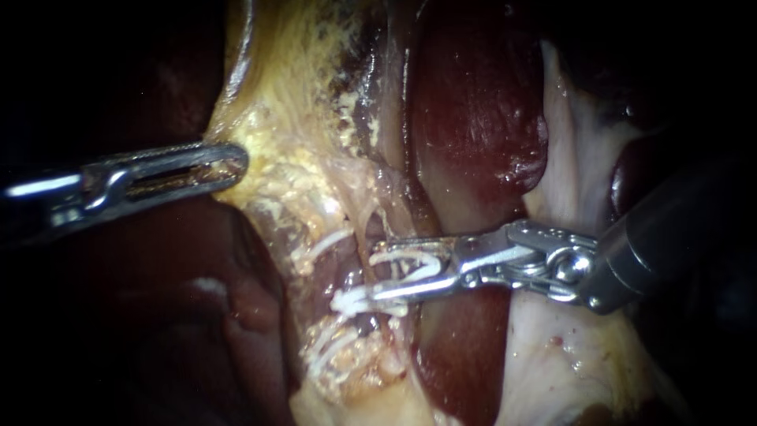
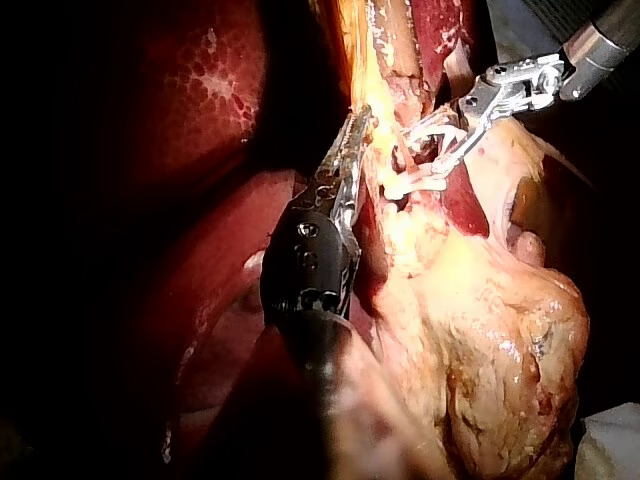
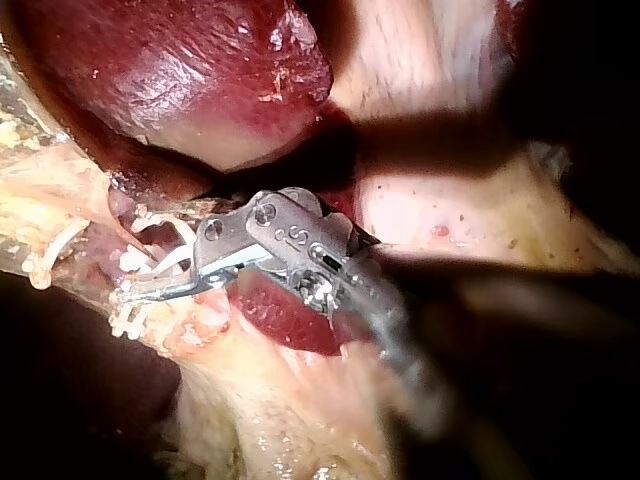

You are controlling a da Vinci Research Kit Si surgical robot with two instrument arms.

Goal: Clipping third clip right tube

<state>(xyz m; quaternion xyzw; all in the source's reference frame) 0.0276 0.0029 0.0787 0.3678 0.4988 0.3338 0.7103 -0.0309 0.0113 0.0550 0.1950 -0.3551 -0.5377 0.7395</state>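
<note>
My right instrument (image 1: 359,276) comes in from the right with its jaws standing apart and a white clip (image 1: 394,264) held between them. The jaws straddle a reddish tube (image 1: 369,230) in the dissected yellow tissue; the right wrist view shows the right instrument (image 3: 140,262) there too. Other white clips lie close by, one to the left (image 1: 323,246) and a cluster below (image 1: 335,347). My left instrument (image 1: 236,164) is shut on the edge of the yellow fatty tissue (image 1: 276,118), and the left instrument (image 2: 358,125) holds it taut.
A dark red liver lobe (image 1: 473,102) rises behind the right instrument's jaws. Pale membrane (image 1: 576,158) lies right of it. The bulky yellow tissue (image 2: 490,350) fills the area beside my left shaft. More dark liver (image 1: 158,315) sits under the left instrument.
</note>
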